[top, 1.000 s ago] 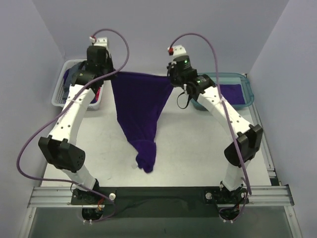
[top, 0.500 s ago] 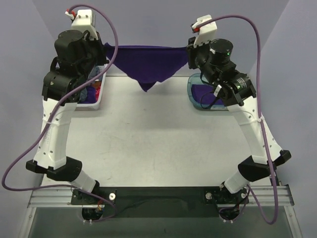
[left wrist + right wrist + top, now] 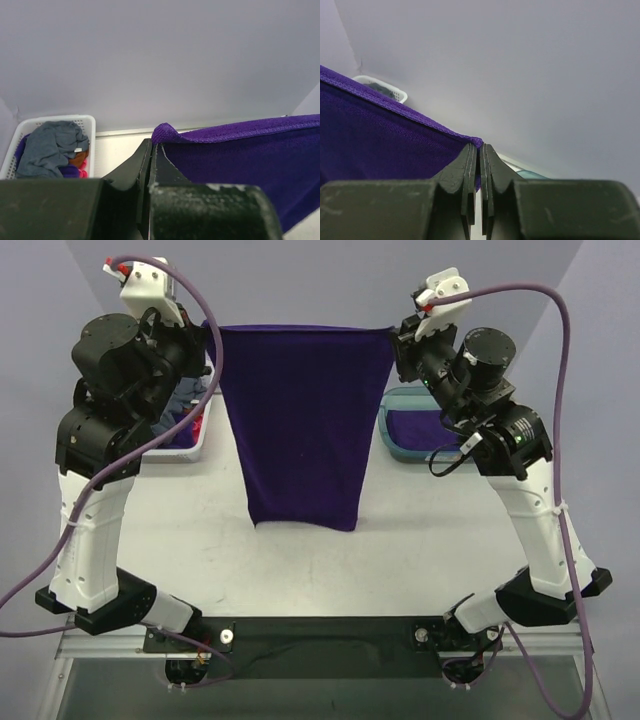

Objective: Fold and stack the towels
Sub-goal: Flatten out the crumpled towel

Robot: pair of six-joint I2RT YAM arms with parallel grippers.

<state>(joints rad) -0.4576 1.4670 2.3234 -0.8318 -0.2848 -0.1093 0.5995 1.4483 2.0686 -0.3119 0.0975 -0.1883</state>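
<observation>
A deep purple towel [image 3: 303, 425] hangs as a flat sheet between both raised arms, its lower edge just above the table. My left gripper [image 3: 207, 332] is shut on its top left corner [image 3: 165, 132], and my right gripper [image 3: 392, 335] is shut on the top right corner [image 3: 476, 141]. Its upper hem is stretched straight between them. More towels, grey, rust-brown and pink [image 3: 52, 147], lie heaped in the white basket [image 3: 90, 120]. Another purple towel [image 3: 420, 425] lies in the teal tub [image 3: 392, 445].
The white lattice basket [image 3: 190, 448] stands at the back left, partly hidden behind my left arm. The teal tub sits at the back right under my right arm. The white table [image 3: 300, 570] runs to the black rail [image 3: 320, 632] at the near edge.
Both grippers rose and spread apart, and the towel went from a sagging bunch to a flat hanging sheet, its lower edge hanging above the table.
</observation>
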